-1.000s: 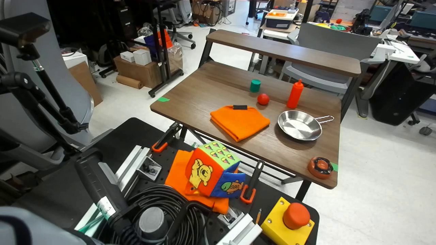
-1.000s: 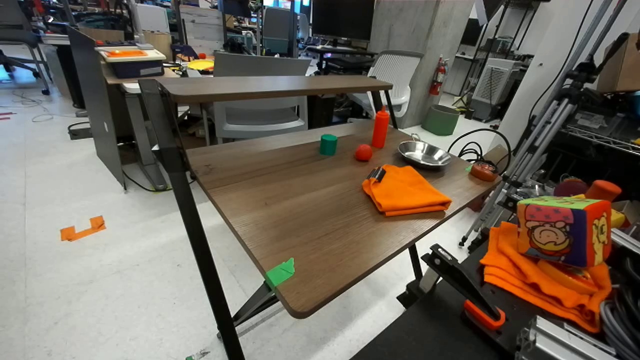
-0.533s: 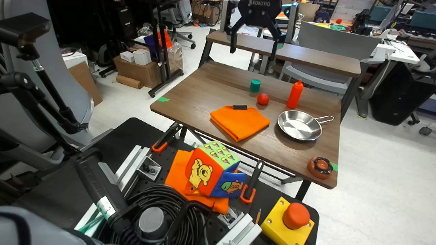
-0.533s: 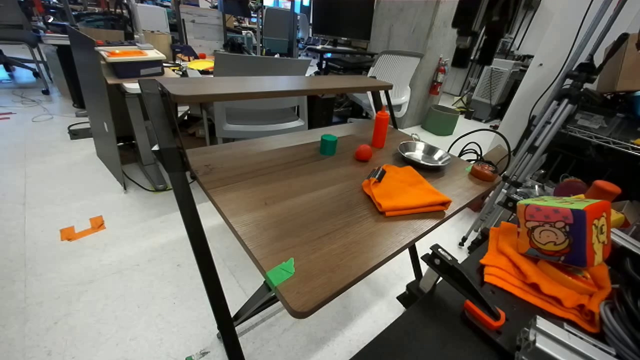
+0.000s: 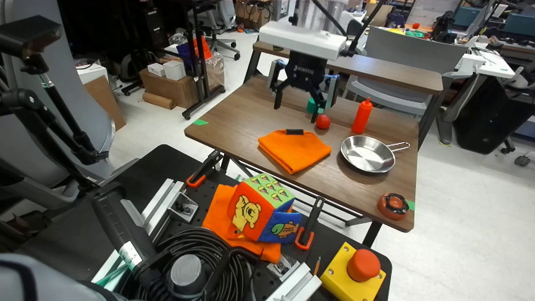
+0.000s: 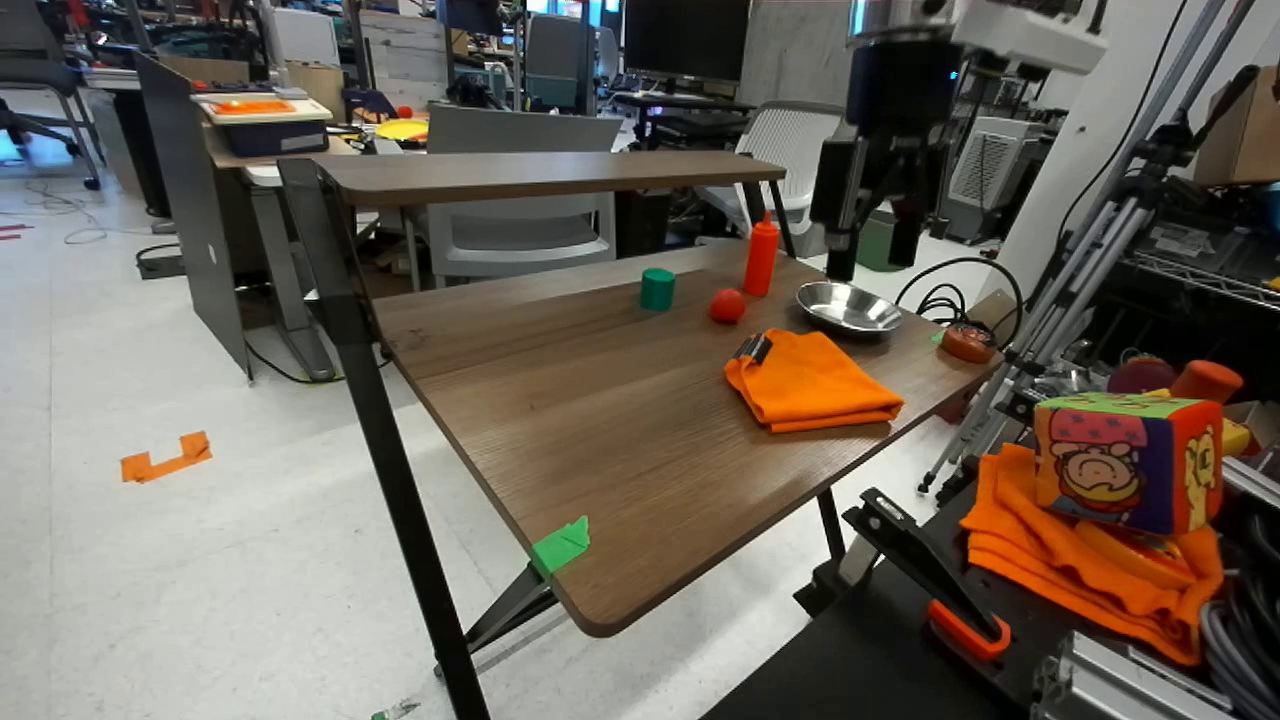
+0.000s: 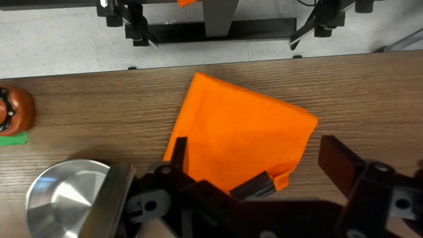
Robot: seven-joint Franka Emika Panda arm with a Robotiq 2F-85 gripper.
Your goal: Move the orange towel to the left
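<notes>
We find the gripper [image 5: 295,113] lower and further into view.
In an exterior view we saw none of it a second ago; half a second ago its fingers [image 5: 278,100] hung before the raised shelf [image 5: 393,73]. Now we see them lower, nearer the orange towel [image 5: 294,150], one partly hiding the green cylinder [image 5: 310,105] and appearing just beside the red ball [image 5: 323,122]. The white housing [image 5: 303,39] above the gripper has come into sight, crossing the shelf. In an exterior view we have the gripper larger and lower at upper right too, covering the fire extinguisher, part of the green bin [image 6: 876,250] and the handle of the metal pan [image 6: 850,310].
</notes>
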